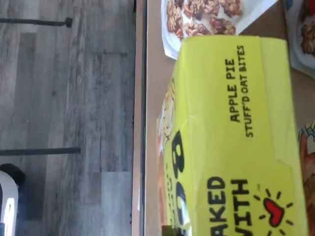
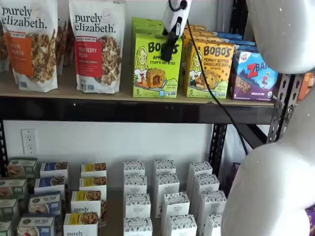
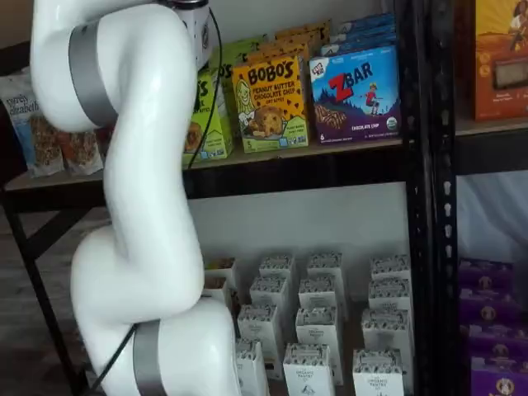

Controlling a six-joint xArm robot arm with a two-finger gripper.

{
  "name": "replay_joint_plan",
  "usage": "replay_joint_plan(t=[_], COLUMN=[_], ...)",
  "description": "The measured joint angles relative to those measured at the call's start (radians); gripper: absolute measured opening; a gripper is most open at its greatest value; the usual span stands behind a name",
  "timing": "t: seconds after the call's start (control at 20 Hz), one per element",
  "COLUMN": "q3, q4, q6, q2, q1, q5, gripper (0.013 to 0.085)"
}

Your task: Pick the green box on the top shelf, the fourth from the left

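Lime-green Bobo's Apple Pie box [image 2: 156,66] on the top shelf [image 2: 138,109]: my tool [image 2: 169,50] hangs before it, grip state unclear; closing comes next.

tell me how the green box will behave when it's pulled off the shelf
The green box looks like thin cardboard, so probably light and stiff, though a hard squeeze could dent it. It stands upright and narrow, so it may tip. The orange box sits close beside it and might get dragged.

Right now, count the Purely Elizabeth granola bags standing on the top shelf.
2 show clearly in a shelf view: the orange-labelled bag at the far left, the red-labelled bag beside it, left of the green box. More may stand behind.
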Motion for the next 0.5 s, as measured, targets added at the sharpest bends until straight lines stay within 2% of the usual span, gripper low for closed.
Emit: replay_joint_plan(t=[0.15, 0.25, 0.3, 0.35, 0.5], q3=[0.005, 0.007, 0.007, 0.007, 0.009], q4=[-0.001, 0.002, 0.003, 0.004, 0.005], q6=[0.002, 0.002, 0.002, 0.002, 0.002], q2=[-0.003, -0.004, -0.004, -0.005, -0.006], q1=[0.002, 0.002, 0.002, 0.002, 0.002], q5=[-0.006, -0.008, -0.008, -0.008, -0.009], gripper=[0.0490, 0.0410, 0.0410, 0.0370, 0.0330])
